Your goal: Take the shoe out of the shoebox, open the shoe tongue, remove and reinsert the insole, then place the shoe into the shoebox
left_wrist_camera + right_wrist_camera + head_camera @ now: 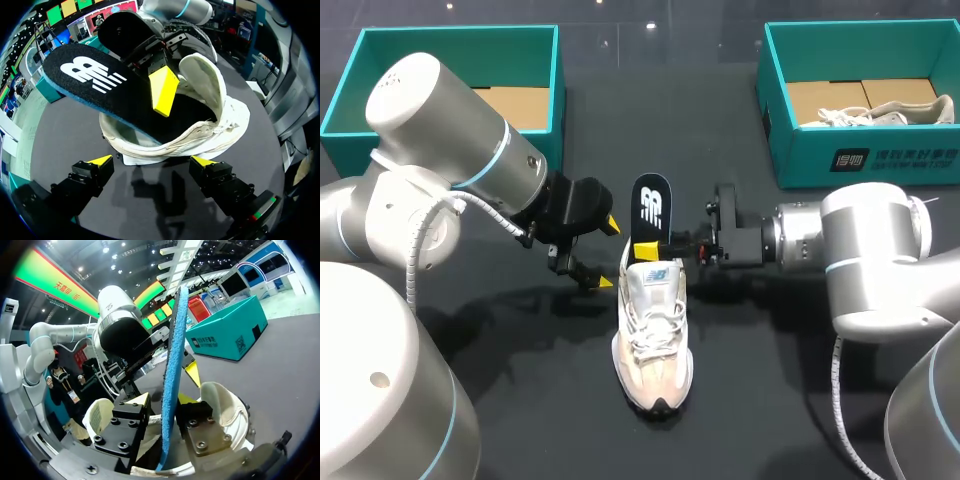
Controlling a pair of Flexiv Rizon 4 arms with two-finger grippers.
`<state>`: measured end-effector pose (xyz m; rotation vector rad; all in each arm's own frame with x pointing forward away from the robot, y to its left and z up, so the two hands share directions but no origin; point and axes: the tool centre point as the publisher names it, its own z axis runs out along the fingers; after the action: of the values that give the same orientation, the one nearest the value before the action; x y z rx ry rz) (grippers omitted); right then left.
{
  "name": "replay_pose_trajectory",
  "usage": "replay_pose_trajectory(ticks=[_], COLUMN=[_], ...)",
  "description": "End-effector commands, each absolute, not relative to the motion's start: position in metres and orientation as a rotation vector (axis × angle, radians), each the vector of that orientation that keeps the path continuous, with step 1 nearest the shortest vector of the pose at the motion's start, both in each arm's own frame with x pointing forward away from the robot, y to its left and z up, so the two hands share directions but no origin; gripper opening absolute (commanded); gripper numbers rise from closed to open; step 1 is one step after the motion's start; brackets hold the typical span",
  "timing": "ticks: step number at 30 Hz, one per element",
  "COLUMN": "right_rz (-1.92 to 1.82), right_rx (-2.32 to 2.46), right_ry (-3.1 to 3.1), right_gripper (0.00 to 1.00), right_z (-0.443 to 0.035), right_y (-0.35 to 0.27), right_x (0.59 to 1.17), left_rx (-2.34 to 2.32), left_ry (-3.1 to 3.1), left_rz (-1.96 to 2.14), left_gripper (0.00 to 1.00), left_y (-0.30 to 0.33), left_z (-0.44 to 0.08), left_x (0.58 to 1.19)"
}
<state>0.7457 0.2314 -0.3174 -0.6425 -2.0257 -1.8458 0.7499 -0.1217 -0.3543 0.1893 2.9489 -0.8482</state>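
Your left gripper [151, 161] gapes open just beside the cream lace-up sneaker's [653, 340] heel. Your right gripper [682, 243] clamps the black foam insole [652, 210], upright in that heel. A teal cardboard shoebox [860, 160] sits behind the sneaker.

You get bright, even overhead light in the head view. Lamp reflections dot the floor beyond the table's far edge. Soft shadows pool under the left arm [450, 150] and beside the shoe [655, 340]. Arm shells show mild sheen. Both wrist views bend hard toward their rims. In the left wrist view the insole [100, 95] shades the shoe's inside, and the left gripper [152, 161] throws shadow on the table.
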Motion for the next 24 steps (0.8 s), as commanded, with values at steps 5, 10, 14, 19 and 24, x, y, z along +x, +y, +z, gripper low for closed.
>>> replay_pose_trajectory(ticks=[5,10,14,19,24], right_rz=[-1.860,-1.877,-1.870,-1.858,-1.827], right_rx=[-0.619,-0.617,-0.634,-0.664,-0.712], right_ry=[-2.014,-2.006,-1.989,-1.960,-1.927], right_gripper=[0.28,0.25,0.00,0.00,0.00], right_z=[-0.315,-0.316,-0.321,-0.328,-0.340], right_y=[0.229,0.229,0.229,0.230,0.233], right_x=[0.754,0.756,0.754,0.747,0.738], left_rx=[0.189,0.189,0.189,0.189,0.189], left_ry=[2.949,2.949,2.949,2.949,2.949], left_rz=[-0.847,-0.847,-0.847,-0.847,-0.847], left_gripper=[1.00,1.00,1.00,1.00,1.00], left_y=[-0.122,-0.122,-0.122,-0.122,-0.122], left_z=[-0.355,-0.355,-0.355,-0.355,-0.355], left_x=[0.750,0.750,0.750,0.750,0.750])
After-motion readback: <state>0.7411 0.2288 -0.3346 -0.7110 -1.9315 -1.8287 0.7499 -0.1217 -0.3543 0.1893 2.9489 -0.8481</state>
